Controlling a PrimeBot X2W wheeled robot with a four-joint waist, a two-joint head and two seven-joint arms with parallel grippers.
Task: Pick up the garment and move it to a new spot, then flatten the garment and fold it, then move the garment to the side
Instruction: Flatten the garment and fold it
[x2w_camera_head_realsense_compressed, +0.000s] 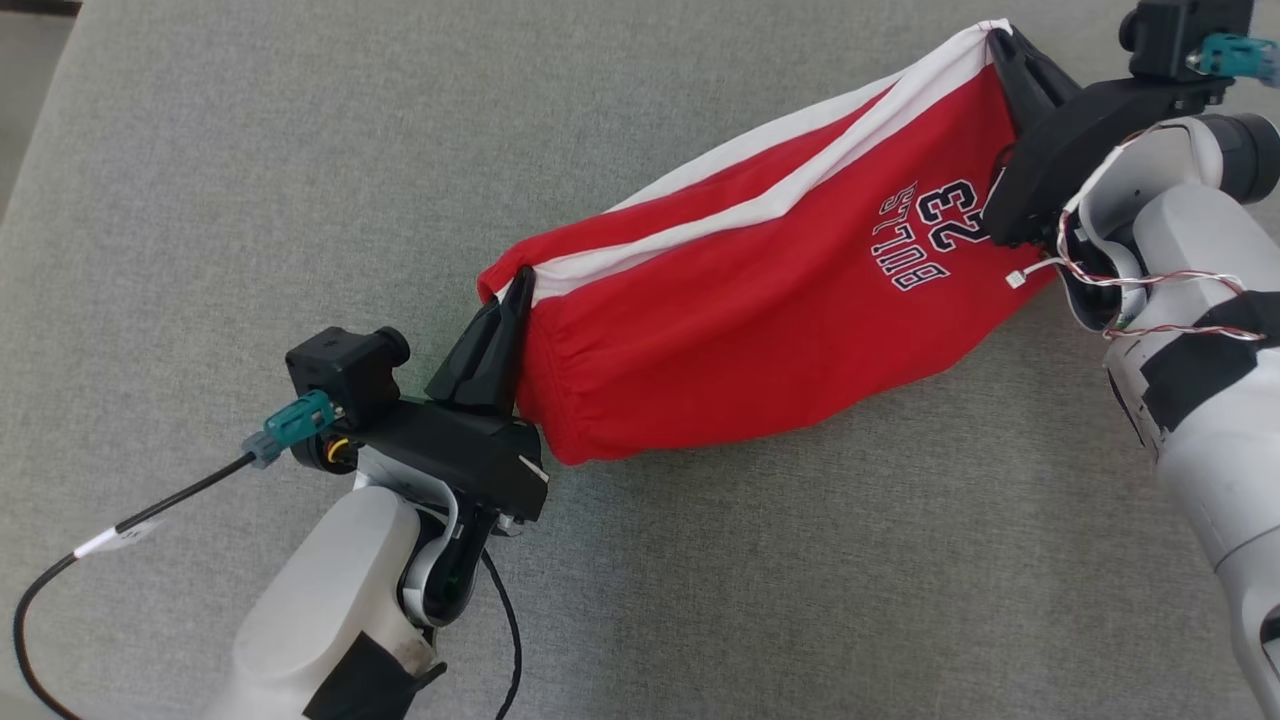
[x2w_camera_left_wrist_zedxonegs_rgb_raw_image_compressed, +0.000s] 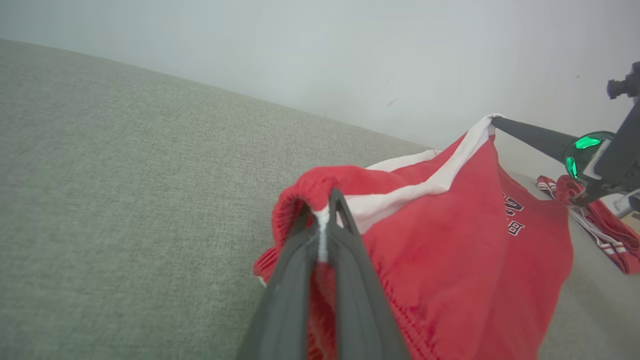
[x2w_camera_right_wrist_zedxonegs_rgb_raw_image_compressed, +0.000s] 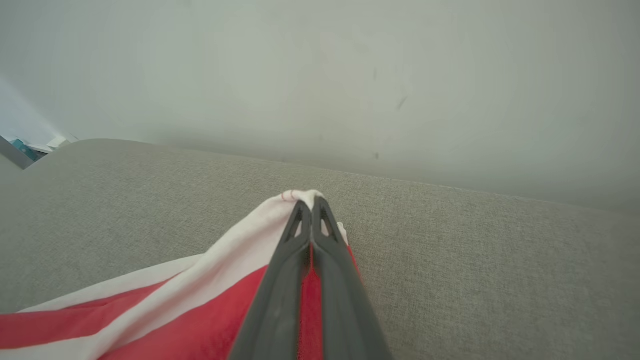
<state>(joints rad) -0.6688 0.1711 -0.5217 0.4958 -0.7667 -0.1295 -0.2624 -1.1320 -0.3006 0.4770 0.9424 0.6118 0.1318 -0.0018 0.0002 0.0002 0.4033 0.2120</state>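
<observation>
Carrying: red Bulls shorts hung stretched between both grippers, over grey upholstery.
Left gripper: clamped on the waistband corner.
Right gripper: pinched the white-striped hem corner.
Advice: even tension and level hands looked wise for lowering flat.

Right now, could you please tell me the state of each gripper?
The left gripper is closed on the red shorts at the waistband end.
The right gripper is closed on the red shorts at the white-trimmed corner.

Plain indoor rm (grey fabric surface)
</observation>
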